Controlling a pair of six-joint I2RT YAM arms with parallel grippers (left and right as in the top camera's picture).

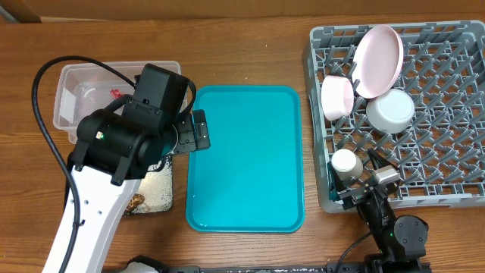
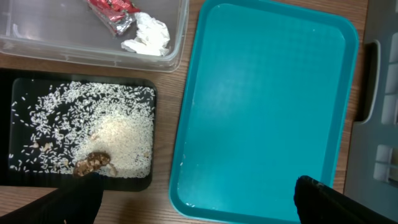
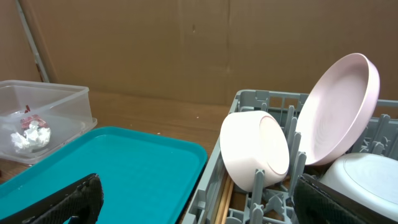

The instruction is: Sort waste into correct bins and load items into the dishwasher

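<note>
1. Clear tub [image 2: 177, 37], far left: it holds the red wrapper [image 2: 112, 11] and the white tissue [image 2: 149, 34], touching each other. We read this as the dry-waste bin.

2. Black tray [image 2: 22, 93], just in front of the tub: it carries the pale rice [image 2: 118, 134] and a brown scrap [image 2: 93, 163], kept apart from the wrapper and tissue. We read this as the food-waste bin.

3. Left gripper [image 1: 201, 130]: the arm reaches over both bins, its wrist camera looking straight down. The jaws stand wide apart with nothing between them.

4. Teal tray [image 1: 246, 159], centre: we see nothing on it.

5. Dish rack [image 1: 447, 152], right: the plate [image 3: 339, 112] and pink bowl [image 3: 255, 152] stand on edge between pegs, presumably for drainage. A white bowl [image 1: 390, 110] and cup [image 1: 346, 161] sit nearby. A wooden strip [image 3: 222, 200], probably chopsticks, lies along the rack wall.

6. Right gripper [image 1: 369, 184]: low at the rack's near left corner, facing across it, jaws apart and empty.

We judge the task essentially complete.
</note>
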